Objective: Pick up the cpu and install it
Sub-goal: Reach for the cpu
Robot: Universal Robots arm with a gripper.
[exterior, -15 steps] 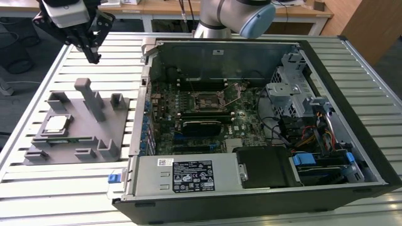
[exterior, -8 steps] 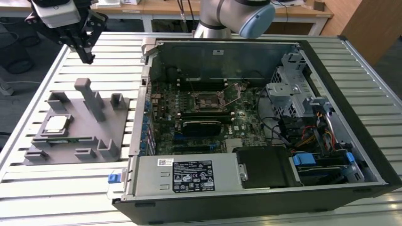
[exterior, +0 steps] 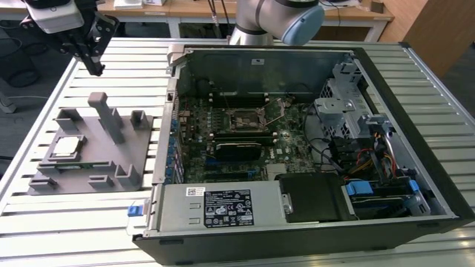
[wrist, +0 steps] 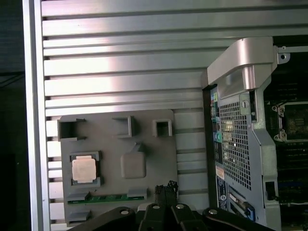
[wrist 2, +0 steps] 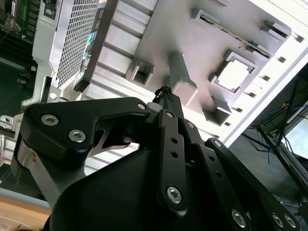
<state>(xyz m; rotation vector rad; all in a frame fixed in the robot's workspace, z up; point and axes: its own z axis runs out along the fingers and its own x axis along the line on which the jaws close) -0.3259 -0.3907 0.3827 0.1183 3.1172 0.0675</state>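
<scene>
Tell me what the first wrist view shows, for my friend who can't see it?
A silver cpu lies in a pocket of a grey fixture plate on a slatted metal table. The black gripper hangs above the table, jaws together, near an open computer case.

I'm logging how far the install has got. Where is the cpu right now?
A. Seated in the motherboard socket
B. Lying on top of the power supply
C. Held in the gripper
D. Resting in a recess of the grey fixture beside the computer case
D: in the first wrist view the cpu lies in a recess of the grey fixture, apart from the gripper.
</scene>
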